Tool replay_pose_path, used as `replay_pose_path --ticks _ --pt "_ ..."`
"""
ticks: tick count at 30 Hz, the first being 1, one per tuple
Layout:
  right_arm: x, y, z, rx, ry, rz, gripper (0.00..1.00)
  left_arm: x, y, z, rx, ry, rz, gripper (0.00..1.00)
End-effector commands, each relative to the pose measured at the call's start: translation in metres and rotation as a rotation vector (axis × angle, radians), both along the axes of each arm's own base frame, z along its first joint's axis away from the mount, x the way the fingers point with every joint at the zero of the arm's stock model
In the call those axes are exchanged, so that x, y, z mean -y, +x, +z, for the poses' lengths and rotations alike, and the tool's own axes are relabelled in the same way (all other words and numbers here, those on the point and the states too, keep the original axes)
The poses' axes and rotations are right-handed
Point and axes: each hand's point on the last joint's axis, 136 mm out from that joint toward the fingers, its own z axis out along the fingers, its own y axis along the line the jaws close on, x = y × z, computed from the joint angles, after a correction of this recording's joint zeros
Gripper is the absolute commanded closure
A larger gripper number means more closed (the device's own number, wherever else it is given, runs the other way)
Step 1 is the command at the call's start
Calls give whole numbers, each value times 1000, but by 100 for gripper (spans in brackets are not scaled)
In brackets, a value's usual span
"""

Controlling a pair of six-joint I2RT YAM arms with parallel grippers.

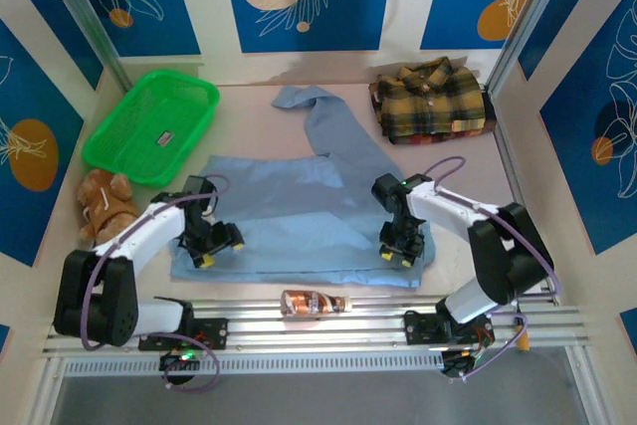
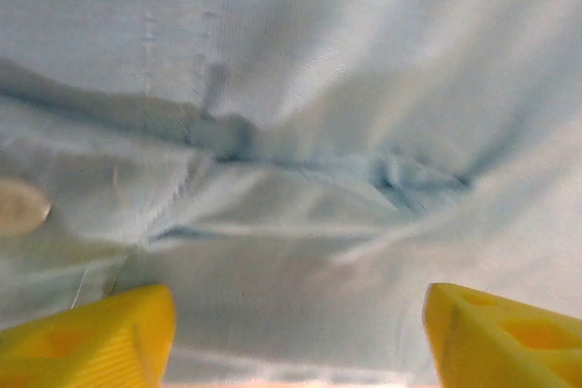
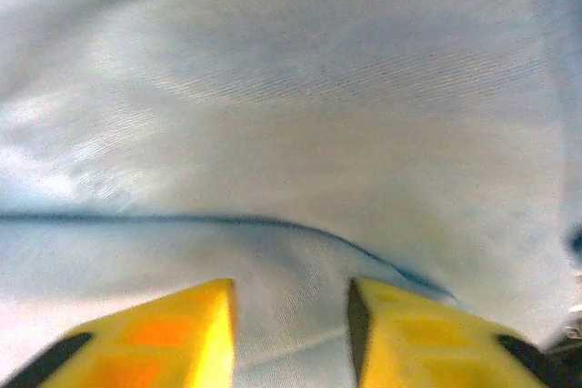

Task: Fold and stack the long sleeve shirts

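The light blue long sleeve shirt (image 1: 299, 201) lies spread across the middle of the table, one sleeve reaching back toward the wall. The yellow-and-brown plaid shirt (image 1: 430, 100) sits folded at the back right. My left gripper (image 1: 217, 244) rests low on the blue shirt's near left part, its yellow fingers (image 2: 91, 338) wide open over wrinkled blue cloth (image 2: 291, 134). My right gripper (image 1: 398, 251) is down on the shirt's near right edge. In the right wrist view my right gripper (image 3: 291, 333) stands open, with a fold of blue cloth (image 3: 300, 88) lying under the gap.
A green plastic basket (image 1: 149, 126) stands at the back left. A brown teddy bear (image 1: 103, 201) sits by the left wall beside my left arm. A small brown bottle (image 1: 312, 302) lies on the rail at the near edge, between the arm bases.
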Motion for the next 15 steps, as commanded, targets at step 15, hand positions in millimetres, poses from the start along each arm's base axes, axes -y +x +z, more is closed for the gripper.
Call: replay_pose_path --ticks 15 --pt "-24 285 156 672 266 422 30 27 194 241 693 52 -205 3"
